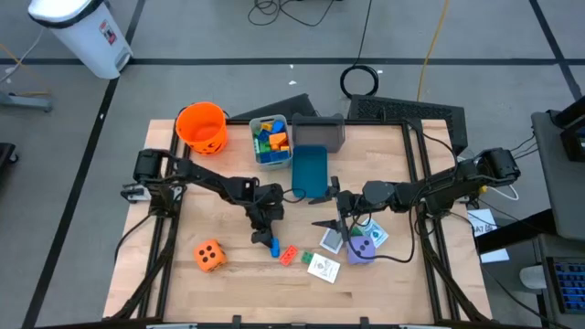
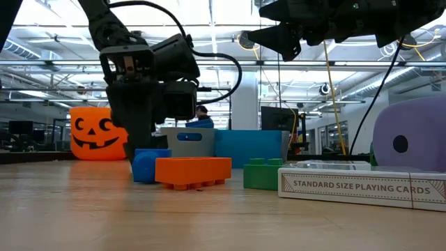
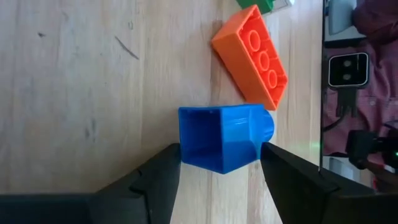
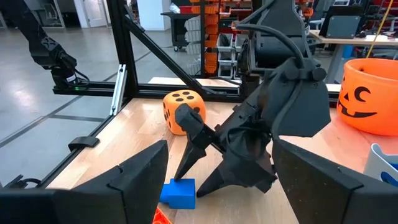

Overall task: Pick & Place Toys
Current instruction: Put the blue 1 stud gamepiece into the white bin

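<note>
Near the front middle of the table: the blue block [image 3: 225, 138] lies on its side on the wood, right under the left gripper [image 1: 263, 234].
Left gripper: its two fingers [image 3: 157, 180] are spread a little wider than the blue block, one on each side. They are very close to it, but I cannot tell if they touch.
Which way the block points: its open hollow end faces one way and its round stud faces the other, toward the orange block [image 3: 250, 55]. Its long way runs across the gap between the fingers.
Orange block: it lies flat, studs down, just beside the blue block's stud end and turned at a slant to it. They look nearly touching.
Green block: a green block [image 2: 261, 173] sits just past the orange one, with a box of playing cards [image 2: 362, 185] next to it.
Right gripper: the right gripper [image 1: 336, 219] hangs above the table near the cards, spread wide and holding nothing.
Right side things: the purple die [image 1: 362, 249] and flat picture cards [image 1: 324, 266] lie close under the right arm.
Open room: the wood to the left of the blue block is bare up to the orange dotted die [image 1: 209, 256], which sits well apart near the front left.
Back of the table: the pumpkin bucket [image 1: 202, 128], a bin of blocks [image 1: 271, 142], a blue bin [image 1: 310, 171] and a grey bin [image 1: 319, 131] stand in a group.
</note>
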Robot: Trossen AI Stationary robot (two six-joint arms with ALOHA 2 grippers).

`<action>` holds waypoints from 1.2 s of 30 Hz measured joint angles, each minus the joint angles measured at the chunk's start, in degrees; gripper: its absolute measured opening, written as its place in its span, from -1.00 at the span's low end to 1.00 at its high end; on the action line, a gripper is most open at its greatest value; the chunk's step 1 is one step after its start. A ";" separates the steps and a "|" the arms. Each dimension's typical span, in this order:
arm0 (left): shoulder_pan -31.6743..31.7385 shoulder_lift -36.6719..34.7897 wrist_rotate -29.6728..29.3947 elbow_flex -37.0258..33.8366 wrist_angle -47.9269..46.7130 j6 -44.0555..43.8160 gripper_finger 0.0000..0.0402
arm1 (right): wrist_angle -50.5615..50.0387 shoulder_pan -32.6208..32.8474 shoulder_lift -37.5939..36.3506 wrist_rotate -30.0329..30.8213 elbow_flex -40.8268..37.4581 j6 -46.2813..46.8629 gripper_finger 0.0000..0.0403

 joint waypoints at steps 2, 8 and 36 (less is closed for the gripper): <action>0.44 -0.16 -0.02 0.00 0.04 0.51 0.14 | 0.01 0.00 0.00 0.00 0.00 0.00 0.40; 2.93 -1.61 -0.58 0.00 0.02 1.13 0.14 | 0.01 0.00 0.00 0.00 0.00 0.00 0.40; -2.80 -1.73 1.49 0.00 4.01 -1.89 0.14 | -0.01 0.00 0.00 0.00 0.00 -0.20 0.40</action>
